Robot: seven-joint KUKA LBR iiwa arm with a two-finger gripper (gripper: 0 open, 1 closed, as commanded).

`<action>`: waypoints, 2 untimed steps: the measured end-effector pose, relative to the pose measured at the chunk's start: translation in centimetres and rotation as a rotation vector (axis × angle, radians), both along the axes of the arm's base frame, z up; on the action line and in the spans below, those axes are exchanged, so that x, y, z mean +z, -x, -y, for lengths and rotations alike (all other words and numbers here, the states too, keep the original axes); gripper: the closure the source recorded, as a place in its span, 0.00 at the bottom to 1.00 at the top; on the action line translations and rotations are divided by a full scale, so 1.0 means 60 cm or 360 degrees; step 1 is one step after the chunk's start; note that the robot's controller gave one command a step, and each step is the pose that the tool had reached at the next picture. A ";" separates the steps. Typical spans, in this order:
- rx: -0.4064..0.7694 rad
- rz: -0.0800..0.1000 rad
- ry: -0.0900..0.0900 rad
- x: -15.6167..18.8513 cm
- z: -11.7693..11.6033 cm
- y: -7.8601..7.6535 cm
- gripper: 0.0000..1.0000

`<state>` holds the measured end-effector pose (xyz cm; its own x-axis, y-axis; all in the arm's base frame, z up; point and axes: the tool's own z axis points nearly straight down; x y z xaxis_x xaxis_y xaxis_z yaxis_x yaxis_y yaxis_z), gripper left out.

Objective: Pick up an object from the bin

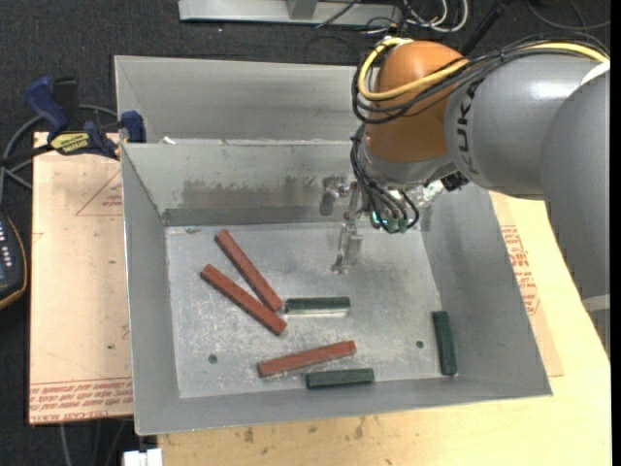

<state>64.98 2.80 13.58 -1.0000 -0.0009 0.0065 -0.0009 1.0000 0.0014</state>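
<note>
My gripper hangs over the back middle of the bin, close to the rear wall, above bare floor. The nearest thing is a short dark green stick lying flat a little in front of it. Left of that stick, two red-brown sticks lie side by side on a slant. I see nothing carried by the gripper.
A third red-brown stick lies near the front wall, with a dark green stick just in front of it. Another dark green stick lies at the front right. The arm with its orange cover comes in from the right.
</note>
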 end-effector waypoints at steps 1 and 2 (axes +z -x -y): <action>0.0102 -0.0007 0.0000 -0.116 -0.022 0.156 0.00; 0.0101 0.0015 -0.0001 -0.108 -0.021 0.147 1.00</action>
